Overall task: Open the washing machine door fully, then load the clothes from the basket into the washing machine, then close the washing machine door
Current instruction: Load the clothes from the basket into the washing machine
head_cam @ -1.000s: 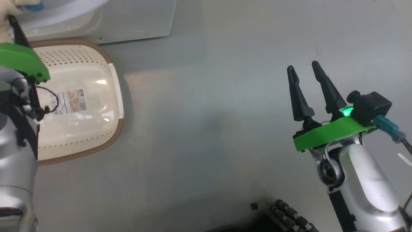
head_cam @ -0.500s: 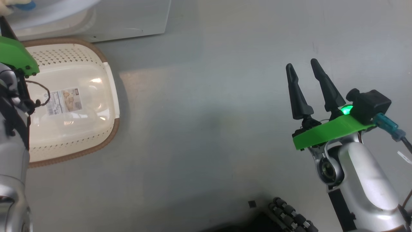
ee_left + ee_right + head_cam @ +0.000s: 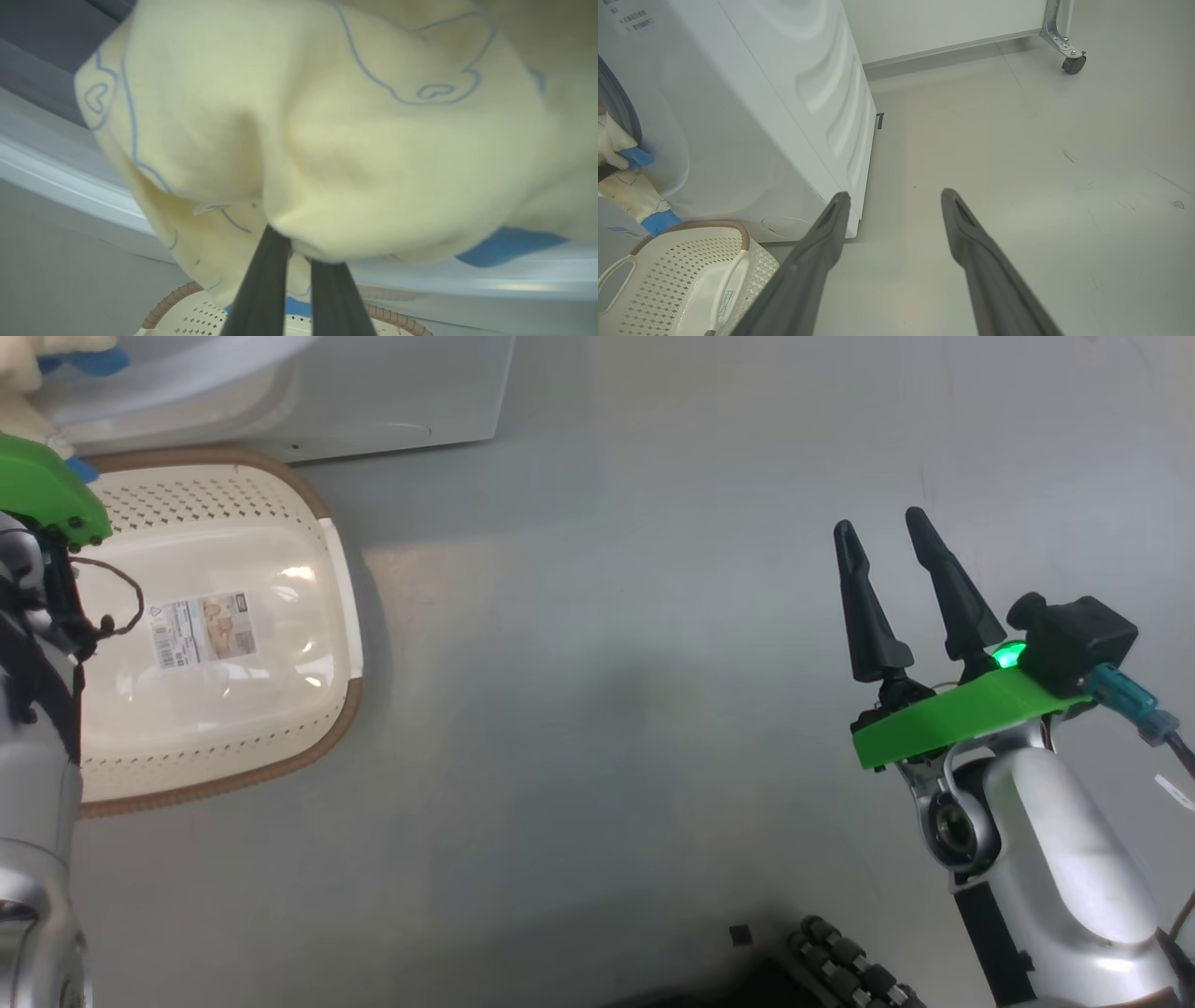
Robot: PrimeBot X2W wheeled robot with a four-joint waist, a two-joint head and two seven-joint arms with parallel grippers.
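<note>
1. One tool, the left tool (image 3: 296,254), is pinching narrow on the clothes (image 3: 327,140). Its two dark fingers (image 3: 261,289) are vanishing into a fold of the pale yellow fabric, which is bunching over and ahead of their tips
2. The clothes are hanging against the front of the washing machine (image 3: 761,116), at the lip of its grey-ringed mouth (image 3: 627,112). A blue-trimmed end is dangling just above the basket (image 3: 691,226), which is sitting on the floor (image 3: 607,709) close against the machine's foot
3. The mouth is lying beyond the bundle, roughly along the line the fingers are pointing, so I am judging the coming move to be a push forward and in, not a lift
4. The right tool (image 3: 879,523) is standing wide, holding nothing, well apart over bare floor, so the left arm is being by far the nearer one
</note>
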